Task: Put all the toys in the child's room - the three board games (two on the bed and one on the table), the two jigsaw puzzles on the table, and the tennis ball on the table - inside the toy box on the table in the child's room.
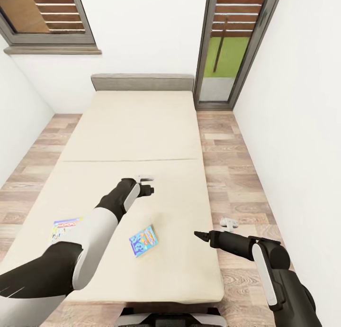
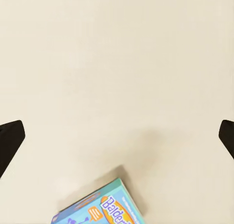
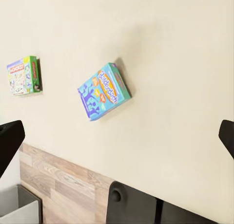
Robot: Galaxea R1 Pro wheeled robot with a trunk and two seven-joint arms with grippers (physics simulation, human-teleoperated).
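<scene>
Two board games lie on the cream bed (image 1: 132, 132). The small blue one (image 1: 143, 240) (image 2: 97, 210) (image 3: 103, 91) rests near the foot end. The green-and-white Monopoly box (image 1: 65, 226) (image 3: 23, 76) sits at the bed's left side, partly behind my left forearm. My left gripper (image 1: 148, 184) (image 2: 117, 136) hovers open over bare mattress just beyond the blue box. My right gripper (image 1: 199, 234) (image 3: 117, 141) hangs open at the bed's right edge, right of the blue box, holding nothing. The table, toy box, jigsaw puzzles and tennis ball are out of view.
A grey headboard (image 1: 142, 82) stands against the far wall. A glass door (image 1: 227, 47) is at the back right. A strip of wood floor (image 1: 237, 185) runs between the bed and the white right wall. My base (image 3: 131, 204) is at the bed's foot.
</scene>
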